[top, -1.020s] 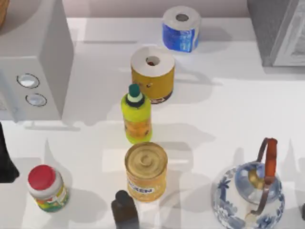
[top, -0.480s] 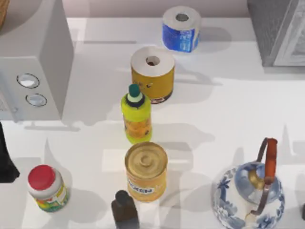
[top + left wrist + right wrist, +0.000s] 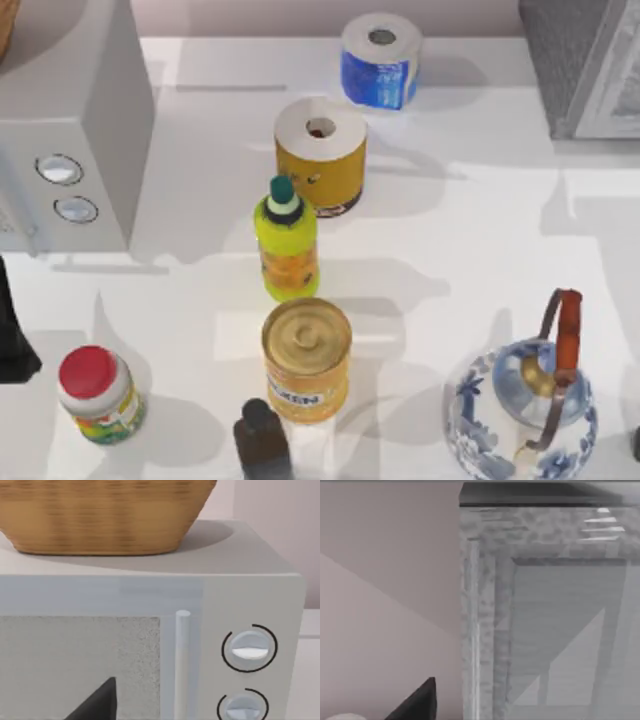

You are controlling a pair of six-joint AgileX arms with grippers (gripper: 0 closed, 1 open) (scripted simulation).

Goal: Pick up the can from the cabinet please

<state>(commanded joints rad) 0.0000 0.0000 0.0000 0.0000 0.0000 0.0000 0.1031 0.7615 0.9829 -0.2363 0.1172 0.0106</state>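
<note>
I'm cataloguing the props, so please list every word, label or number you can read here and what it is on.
Yellow tin: a dark band of lettering on its side, too blurred to read.
Red-lidded jar: coloured label, no legible words.
Green bottle: orange label, unreadable.
Blue-wrapped paper roll: print unreadable.

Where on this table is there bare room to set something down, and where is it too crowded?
Widest bare patch: the table between the cabinet, the teapot and the centre column. A smaller one lies between the white box and the red-lidded jar. Crowded: the centre column of yellow roll, green bottle, yellow tin and dark bottle.
</note>
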